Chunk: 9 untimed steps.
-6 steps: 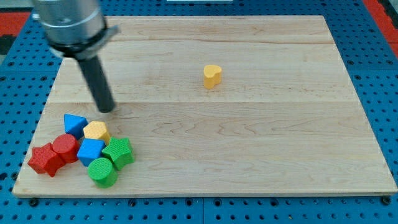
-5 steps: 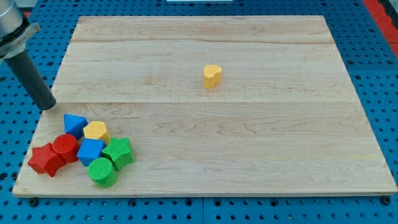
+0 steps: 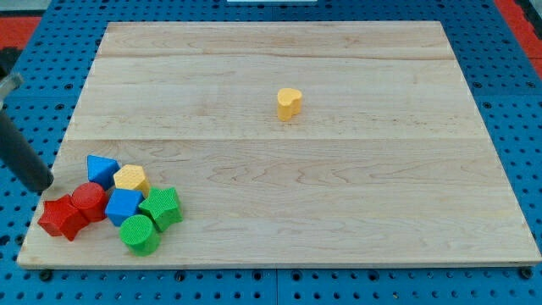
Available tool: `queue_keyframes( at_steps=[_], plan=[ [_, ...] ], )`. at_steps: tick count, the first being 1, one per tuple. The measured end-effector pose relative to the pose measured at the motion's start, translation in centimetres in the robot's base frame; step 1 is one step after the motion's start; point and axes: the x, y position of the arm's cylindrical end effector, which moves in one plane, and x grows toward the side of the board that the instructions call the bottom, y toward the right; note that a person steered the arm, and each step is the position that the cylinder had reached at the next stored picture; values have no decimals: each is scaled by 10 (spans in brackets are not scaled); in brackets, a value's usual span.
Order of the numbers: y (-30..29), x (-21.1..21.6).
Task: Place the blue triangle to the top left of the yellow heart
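The blue triangle [image 3: 102,169] lies at the board's lower left, at the top of a cluster of blocks. The yellow heart [image 3: 289,102] stands alone near the board's middle, far to the right of and above the triangle. My tip [image 3: 42,185] is just off the board's left edge, to the left of the blue triangle and just above the red star [image 3: 62,217]. It touches no block.
The cluster also holds a red cylinder [image 3: 88,201], a yellow block [image 3: 131,180], a blue cube [image 3: 124,206], a green star [image 3: 161,207] and a green cylinder [image 3: 139,235]. The wooden board [image 3: 339,220] lies on a blue pegboard.
My tip has moved left, from above the cluster on the board to just off the board's left edge. No block has moved.
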Motion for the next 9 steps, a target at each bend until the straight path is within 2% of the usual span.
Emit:
queue_keyframes(
  at_steps=[2, 5, 9],
  plan=[
    [0, 5],
    [-2, 36],
    [11, 37]
  ],
)
